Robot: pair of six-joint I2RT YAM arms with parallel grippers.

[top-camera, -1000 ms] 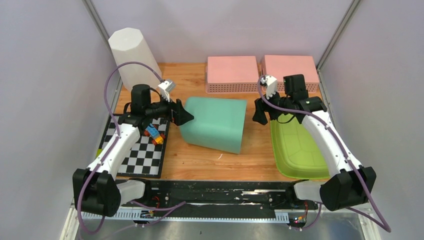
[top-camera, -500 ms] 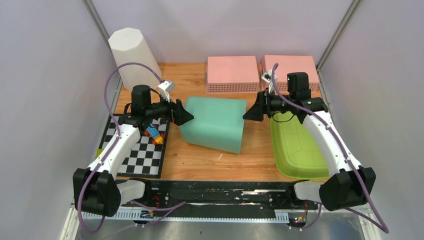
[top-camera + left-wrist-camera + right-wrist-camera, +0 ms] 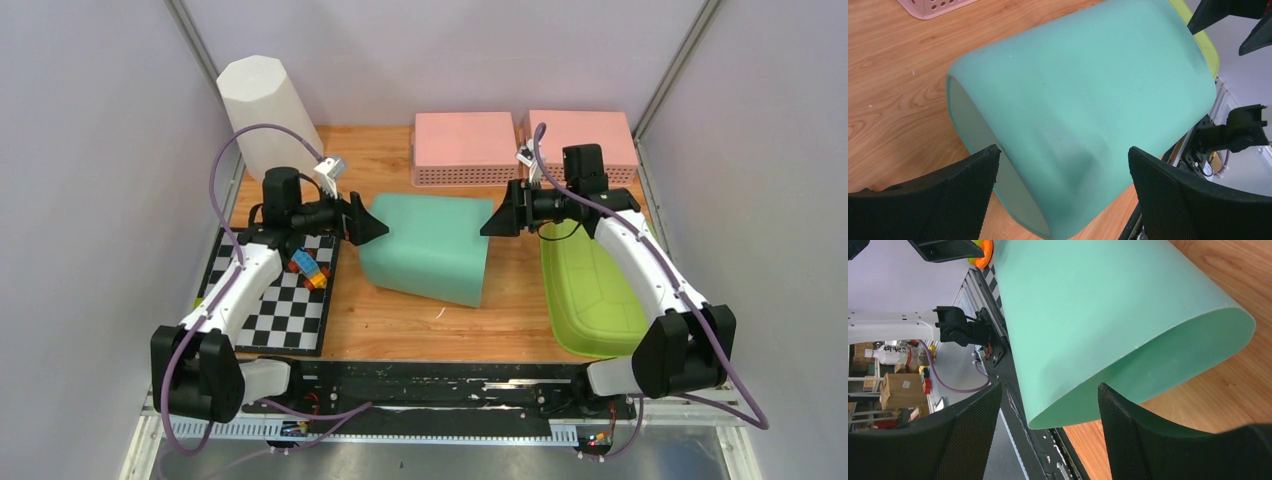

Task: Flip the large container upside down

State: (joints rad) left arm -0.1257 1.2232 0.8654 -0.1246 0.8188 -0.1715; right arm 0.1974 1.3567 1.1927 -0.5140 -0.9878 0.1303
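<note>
The large teal container (image 3: 428,248) lies on its side in the middle of the wooden table. Its flat base faces left and its open mouth faces right. My left gripper (image 3: 372,226) is open at the base end, its jaws straddling the container's edge in the left wrist view (image 3: 1063,152), where the container (image 3: 1088,95) fills the frame. My right gripper (image 3: 493,222) is open at the mouth end. In the right wrist view the jaws (image 3: 1050,387) stand on either side of the container's rim (image 3: 1148,340). Neither gripper holds anything.
A tall white container (image 3: 265,105) stands at the back left. Two pink baskets (image 3: 463,145) (image 3: 580,140) sit upside down at the back. A lime green tray (image 3: 590,290) lies on the right. A checkered mat (image 3: 285,305) with toy blocks (image 3: 310,268) lies on the left.
My right gripper has turned and moved left to the container's open end. My left gripper has stayed almost still at the base end.
</note>
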